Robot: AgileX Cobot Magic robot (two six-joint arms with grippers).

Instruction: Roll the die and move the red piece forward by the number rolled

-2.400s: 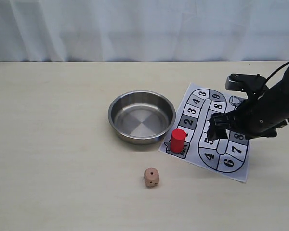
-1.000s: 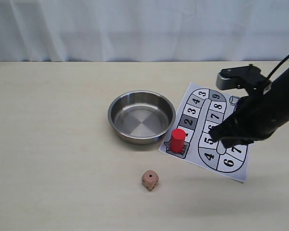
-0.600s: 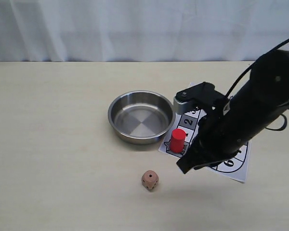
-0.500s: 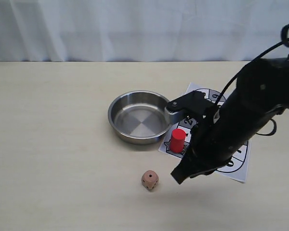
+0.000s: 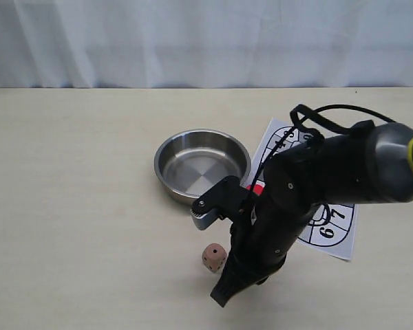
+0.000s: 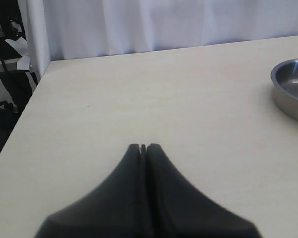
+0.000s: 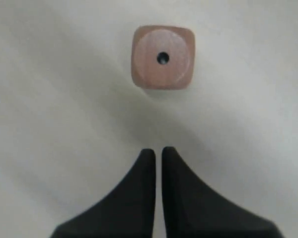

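Note:
The die (image 5: 213, 257) lies on the table in front of the bowl, a single pip on its top face (image 7: 163, 57). My right gripper (image 5: 219, 298) hangs just in front of it, fingertips (image 7: 146, 154) a short way from the cube. The jaws are shut to a thin slit with nothing between them. The right arm covers most of the red piece (image 5: 257, 187); only a red sliver shows at the board's near corner. My left gripper (image 6: 143, 147) is shut and empty over bare table, outside the exterior view.
A steel bowl (image 5: 166, 180) stands empty at mid-table, its rim also in the left wrist view (image 6: 288, 96). The numbered paper board (image 5: 334, 237) lies to its right, largely under the right arm. A white curtain backs the table.
The right arm swung from over the board down and left to the die, covering the red piece. The die shifted slightly and turned; the bowl stayed put.

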